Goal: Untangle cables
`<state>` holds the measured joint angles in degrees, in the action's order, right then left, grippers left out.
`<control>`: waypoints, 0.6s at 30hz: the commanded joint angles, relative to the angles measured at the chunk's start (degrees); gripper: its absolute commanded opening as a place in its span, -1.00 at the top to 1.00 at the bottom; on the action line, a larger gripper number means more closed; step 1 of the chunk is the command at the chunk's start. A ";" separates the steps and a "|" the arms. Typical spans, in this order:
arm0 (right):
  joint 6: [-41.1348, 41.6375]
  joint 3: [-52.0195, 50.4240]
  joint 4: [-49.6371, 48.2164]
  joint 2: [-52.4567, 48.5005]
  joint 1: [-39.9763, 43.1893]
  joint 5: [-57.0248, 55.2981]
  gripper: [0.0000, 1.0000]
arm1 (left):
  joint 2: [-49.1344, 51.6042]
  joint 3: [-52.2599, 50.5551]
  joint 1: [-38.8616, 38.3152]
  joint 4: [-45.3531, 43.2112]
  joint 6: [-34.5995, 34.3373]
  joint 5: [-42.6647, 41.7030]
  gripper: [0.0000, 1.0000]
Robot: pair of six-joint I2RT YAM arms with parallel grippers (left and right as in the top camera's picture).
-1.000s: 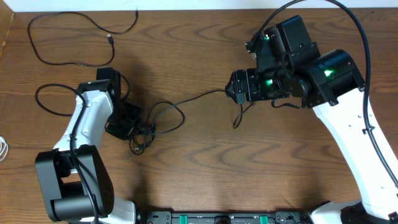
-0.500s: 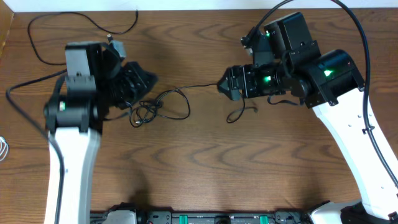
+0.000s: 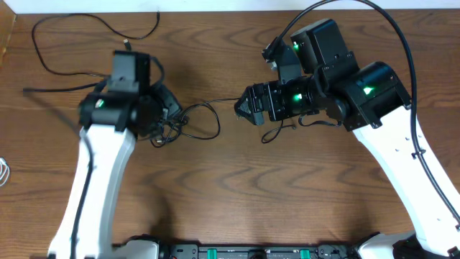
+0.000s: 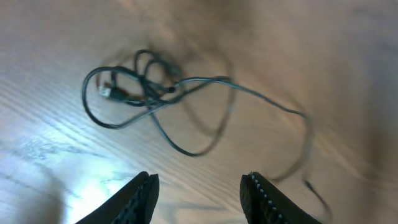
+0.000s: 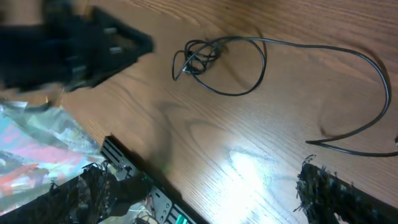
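Fingers of left gripper are released, right gripper's are too; thin black knotted cable must be grasped beside its knot.

Both arms are stretched in toward the middle. The left pincer points down, fingers spread, nothing between them. The right pincer faces left and looks spread wide too, empty.

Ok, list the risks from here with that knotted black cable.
1. The left gripper stands open with nothing in it, so the knot lies free. A pull toward the right gripper would likely drag it, not loosen it.
2. Strands in the knot lie packed around a plug, so a pinch there may catch several at once.
3. The second black cable lies near the left arm and could snag.
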<state>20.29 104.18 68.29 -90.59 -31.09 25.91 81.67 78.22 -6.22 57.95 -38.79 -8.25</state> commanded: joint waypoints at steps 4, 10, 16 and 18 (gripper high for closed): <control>-0.66 0.26 1.01 -0.50 -0.15 -1.25 -0.95 | 13.90 -0.85 0.04 0.28 10.67 3.41 0.05; -0.66 -0.04 1.31 -0.52 -0.13 -2.45 -0.97 | 21.18 -0.85 0.02 -0.39 23.93 3.45 0.04; -0.66 -0.07 1.16 -0.52 -0.13 -3.52 -0.97 | 22.18 -0.85 0.02 -2.43 25.99 8.83 0.05; -0.63 -0.11 1.16 -0.52 -0.15 -3.50 -0.97 | 22.18 -0.85 0.02 -2.64 26.80 8.74 0.14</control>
<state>20.32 104.18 69.41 -90.61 -31.09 23.29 103.83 77.62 -6.22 55.48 -15.66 -2.11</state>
